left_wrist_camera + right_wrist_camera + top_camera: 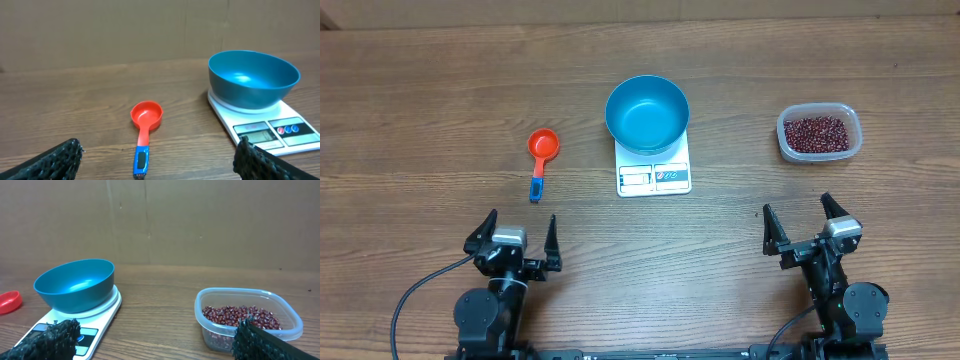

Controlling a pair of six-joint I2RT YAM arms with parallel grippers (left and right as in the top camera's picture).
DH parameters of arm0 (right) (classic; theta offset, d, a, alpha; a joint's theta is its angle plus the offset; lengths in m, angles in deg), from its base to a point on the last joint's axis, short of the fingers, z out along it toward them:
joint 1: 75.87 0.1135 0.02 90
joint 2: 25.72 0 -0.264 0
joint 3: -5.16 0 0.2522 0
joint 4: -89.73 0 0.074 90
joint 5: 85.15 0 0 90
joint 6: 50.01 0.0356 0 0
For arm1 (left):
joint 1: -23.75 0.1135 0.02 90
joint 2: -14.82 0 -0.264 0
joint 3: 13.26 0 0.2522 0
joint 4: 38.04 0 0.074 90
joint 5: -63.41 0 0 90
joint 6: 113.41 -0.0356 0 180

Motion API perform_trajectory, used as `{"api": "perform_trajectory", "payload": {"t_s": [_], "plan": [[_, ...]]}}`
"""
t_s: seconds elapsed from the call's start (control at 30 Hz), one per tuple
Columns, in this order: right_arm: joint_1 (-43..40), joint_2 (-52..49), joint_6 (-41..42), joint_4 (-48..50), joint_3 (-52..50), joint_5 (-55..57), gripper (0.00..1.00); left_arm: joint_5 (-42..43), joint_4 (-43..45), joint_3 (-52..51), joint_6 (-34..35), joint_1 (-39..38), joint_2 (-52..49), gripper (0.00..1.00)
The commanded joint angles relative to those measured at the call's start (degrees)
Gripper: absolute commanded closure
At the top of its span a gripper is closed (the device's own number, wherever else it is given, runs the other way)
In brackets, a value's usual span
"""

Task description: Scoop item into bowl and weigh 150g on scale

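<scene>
As the beans (818, 133) at upper right should spill easily, take the scoop (540, 160) by its blue handle — your left gripper (520, 222) and right gripper (797, 210) gape empty.

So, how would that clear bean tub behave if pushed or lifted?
The clear tub looks thin-walled, so it may flex when squeezed. Low, wide and part-filled with beans, it would probably slide rather than tip; the loose beans could shift.
</scene>
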Motion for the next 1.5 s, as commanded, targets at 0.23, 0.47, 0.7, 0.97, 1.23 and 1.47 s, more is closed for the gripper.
{"api": "perform_trajectory", "payload": {"t_s": [0.23, 0.47, 0.7, 0.97, 1.23, 1.47], "plan": [[0.22, 0.52, 0.22, 0.24, -0.61, 0.59, 0.00, -0.70, -2.73, 10.54, 0.57, 0.24, -8.61, 0.00], [0.22, 0.52, 0.22, 0.24, -0.61, 0.59, 0.00, -1.60, -6.71, 21.29, -0.20, 0.24, -23.91, 0.01], [0.22, 0.52, 0.22, 0.24, -0.61, 0.59, 0.00, -2.34, -12.07, 34.36, -3.13, 0.24, -41.13, 0.00], [0.22, 0.52, 0.22, 0.24, -0.61, 0.59, 0.00, -3.08, -20.90, 49.35, -3.41, 0.24, -57.77, 0.00], [0.22, 0.52, 0.22, 0.24, -0.61, 0.59, 0.00, -3.23, -28.46, 59.71, -3.37, 0.26, -70.99, 0.00], [0.22, 0.52, 0.22, 0.24, -0.61, 0.59, 0.00, -4.90, -32.20, 66.10, -3.43, 0.35, -79.67, 0.01]]}}
